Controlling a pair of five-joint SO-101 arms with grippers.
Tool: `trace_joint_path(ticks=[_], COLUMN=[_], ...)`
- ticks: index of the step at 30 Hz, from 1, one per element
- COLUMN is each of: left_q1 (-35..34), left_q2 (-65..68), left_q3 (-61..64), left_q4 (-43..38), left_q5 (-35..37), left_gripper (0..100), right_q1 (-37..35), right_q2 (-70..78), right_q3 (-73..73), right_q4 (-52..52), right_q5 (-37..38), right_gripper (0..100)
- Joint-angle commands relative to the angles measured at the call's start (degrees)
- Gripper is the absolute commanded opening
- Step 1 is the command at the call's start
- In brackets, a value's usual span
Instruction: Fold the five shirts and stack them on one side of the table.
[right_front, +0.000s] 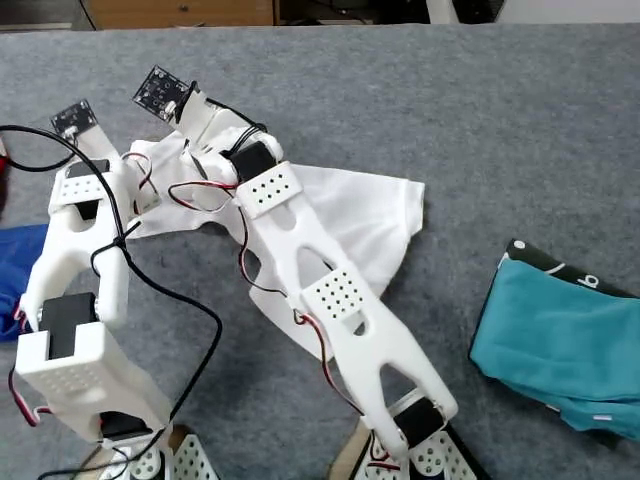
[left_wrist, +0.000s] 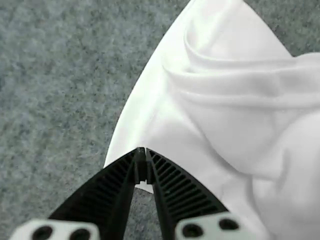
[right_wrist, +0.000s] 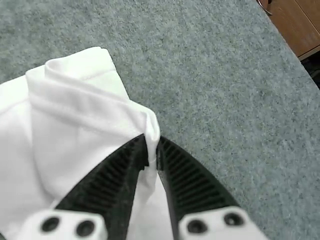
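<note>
We have both grippers clamped on the white shirt (right_front: 350, 215), which lies in the middle of the table (right_front: 500, 120). The left gripper (left_wrist: 142, 165) pinches its edge, and the right gripper (right_wrist: 151, 150) pinches a folded corner. From both grippers the cloth spreads toward the teal pile (right_front: 560, 340), so we judge the held edge must travel that way.

White shirt (right_front: 362, 218) rumpled mid-table; teal shirt (right_front: 560, 338) folded

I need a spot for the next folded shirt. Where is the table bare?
Bare gray table lies along the far edge beyond the white shirt, and between it and the teal shirt. It is crowded near the blue shirt, where both arms are.
</note>
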Motion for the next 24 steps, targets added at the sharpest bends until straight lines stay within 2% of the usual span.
trace_joint_path(ticks=[1,4,14,24], left_q1=[-0.4,-1.1,-1.2,-2.5], left_q2=[1.3,3.3,8.0,7.9], left_q3=[-0.3,-1.7,-7.8,-5.9], left_q4=[-0.6,-0.4,7.6,8.1], left_q5=[0.4,0.8,2.2,-0.9], left_gripper=[2,2,2,2], right_q1=[2.1,2.8,3.3,3.6], right_q2=[-5.8,-5.8,-7.8,-8.0], right_q3=[-2.9,-2.9,-2.9,-2.9], right_q4=[-1.4,-1.5,-1.0,-1.0], right_q5=[-2.5,-3.4,-3.6,-3.6], right_gripper=[0.5,0.5,0.5,0.5])
